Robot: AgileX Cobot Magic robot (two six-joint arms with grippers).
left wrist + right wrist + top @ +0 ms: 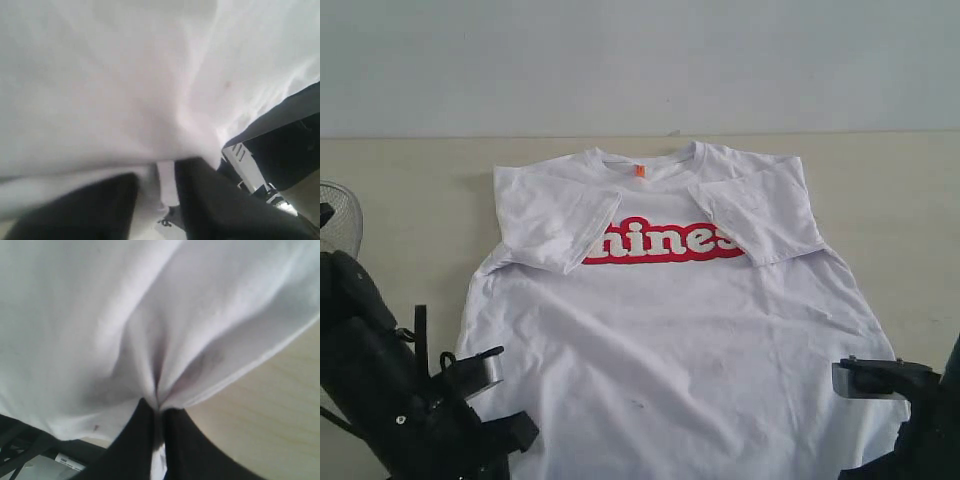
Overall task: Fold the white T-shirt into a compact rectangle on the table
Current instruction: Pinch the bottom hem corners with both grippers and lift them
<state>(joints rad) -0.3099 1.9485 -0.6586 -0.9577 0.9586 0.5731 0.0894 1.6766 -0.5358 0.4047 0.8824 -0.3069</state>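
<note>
While the white T-shirt (670, 330) lies print-up on the tabletop (400, 170) with both sleeves folded in over the red lettering, the left gripper (157, 187) has its jaws partly open at the bottom hem at one corner, and the right gripper (159, 415) pinches the hem at the other, jaws together on the cloth.

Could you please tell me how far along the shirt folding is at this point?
Done: both sleeves are folded inward over the chest print of the white T-shirt, which is spread on the table. In hand: the right pincer pinches the bottom hem, while the left pincer is partly open at it. Remaining: the body is unfolded, so bringing the hem toward the collar probably comes next.
</note>
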